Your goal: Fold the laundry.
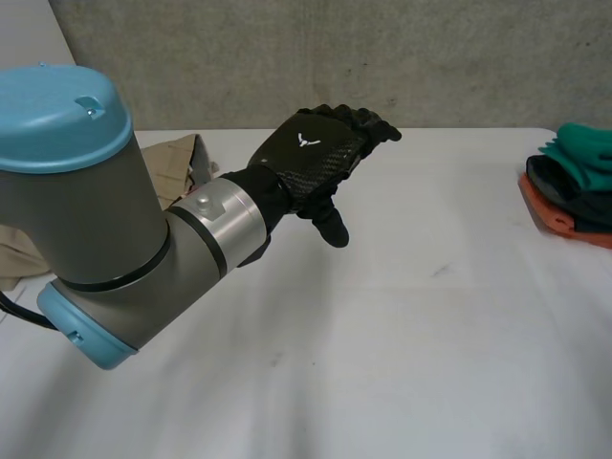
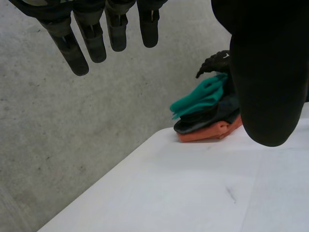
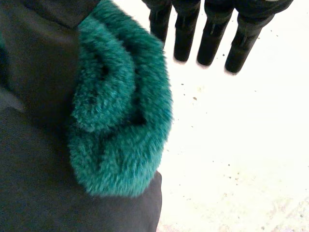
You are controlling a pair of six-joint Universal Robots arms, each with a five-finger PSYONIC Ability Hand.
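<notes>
A stack of folded laundry sits at the table's right edge: a fluffy green piece [image 1: 583, 145] on top, a dark piece [image 1: 566, 184] under it and an orange piece [image 1: 559, 220] at the bottom. My right hand [image 3: 212, 29] hovers beside the green piece [image 3: 120, 121], fingers straight over bare table and holding nothing. The left wrist view shows that hand [image 2: 216, 62] just behind the stack [image 2: 207, 104]. My left hand [image 1: 320, 153] hangs open above the middle of the table, fingers [image 2: 91, 38] straight and empty.
A crumpled beige cloth [image 1: 177, 158] lies at the table's far left, partly behind my left arm [image 1: 105, 220]. The white table [image 1: 430, 335] meets a grey concrete wall [image 1: 287, 57] at the back.
</notes>
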